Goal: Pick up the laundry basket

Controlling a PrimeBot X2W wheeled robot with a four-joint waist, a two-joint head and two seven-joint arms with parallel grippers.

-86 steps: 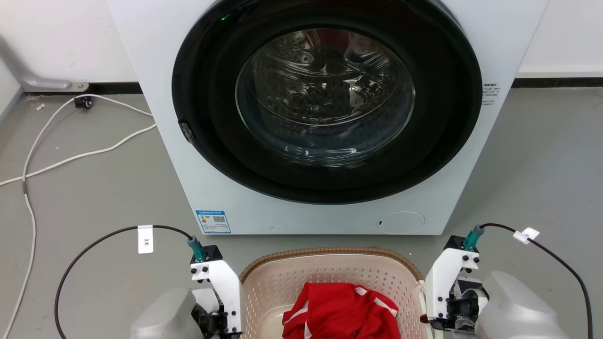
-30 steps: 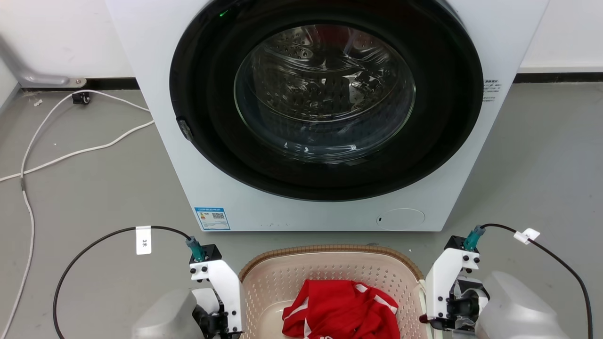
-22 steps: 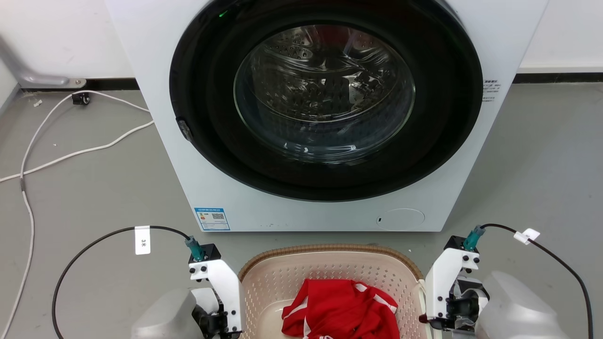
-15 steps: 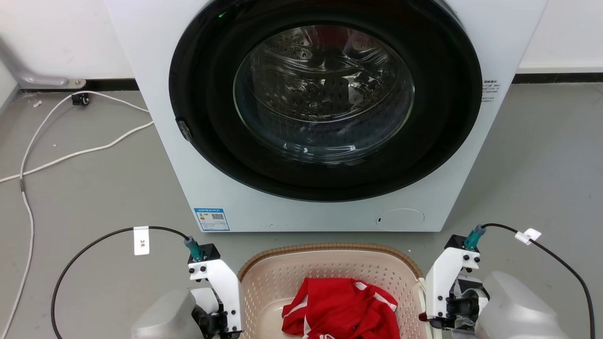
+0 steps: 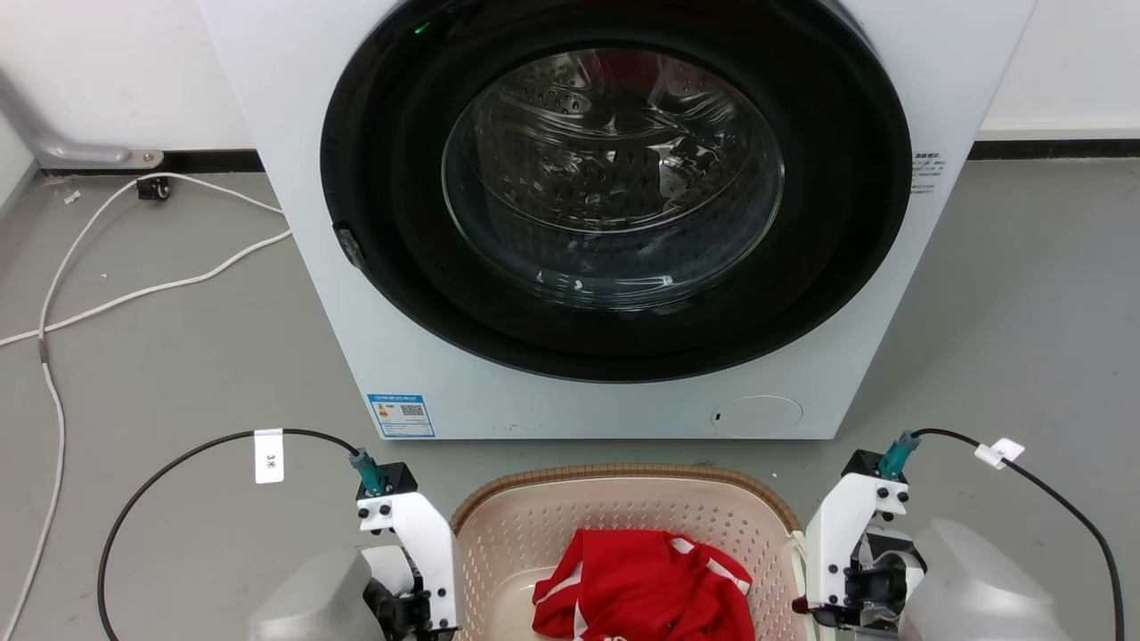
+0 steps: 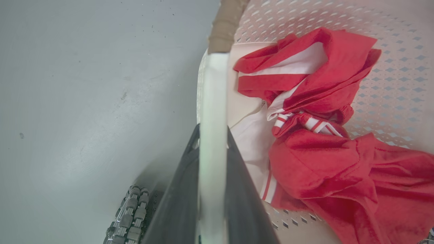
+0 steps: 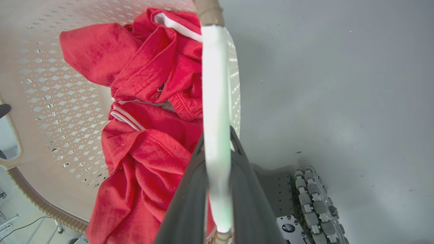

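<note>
The grey floor is carrying the white washer, which is standing with its round door shut. Just in front of it, the laundry basket is sitting between my two arms, and a red-and-white garment is lying crumpled inside. I am clamping the left gripper onto the basket's left white handle, with its dark fingers pressing on either side. The right gripper is pinching the right white handle likewise. Whether the basket is touching the floor, I am unable to tell.
</note>
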